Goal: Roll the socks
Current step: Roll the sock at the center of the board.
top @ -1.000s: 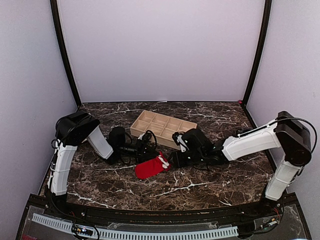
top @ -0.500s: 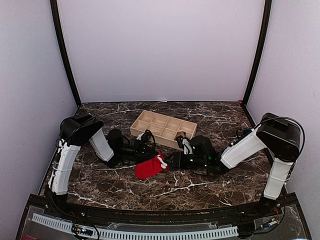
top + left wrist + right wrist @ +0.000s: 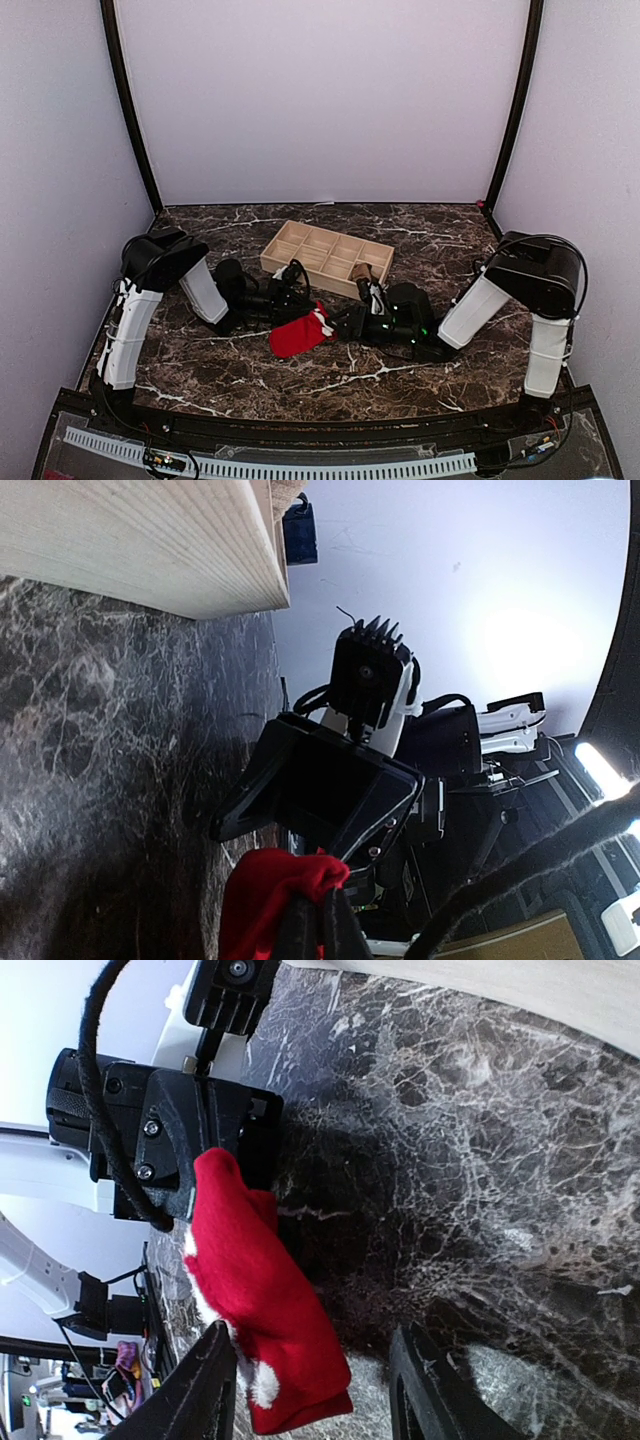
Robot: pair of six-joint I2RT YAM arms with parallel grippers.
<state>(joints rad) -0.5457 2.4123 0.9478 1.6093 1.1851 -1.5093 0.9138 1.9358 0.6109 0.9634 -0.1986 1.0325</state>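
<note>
Red and soft, the red sock [image 3: 298, 335] lies flattened on the dark marble tabletop [image 3: 420, 225], on the near side of the wooden tray [image 3: 322, 250] and between the two arms, with white flecks at its right end. It looks light and limp, the sort of cloth that sags and folds wherever it is not held. It should grip well and cannot break, so a roll would probably need one end pinned while the other is turned over onto it. An edge or the cuff is the place to pinch, not the slack middle. The left claw [image 3: 318, 925] has its jaws drawn nearly together, with a raised fold of the sock's far edge nipped between them. The right claw [image 3: 310, 1335] is about half open and holds nothing. The sock's white-flecked end lies in the gap between its fingers, close against one of them, though whether that finger touches the cloth I cannot tell. A small brown lump [image 3: 360, 272] shows at the tray's near right corner, too small to say whether it is the second sock.
</note>
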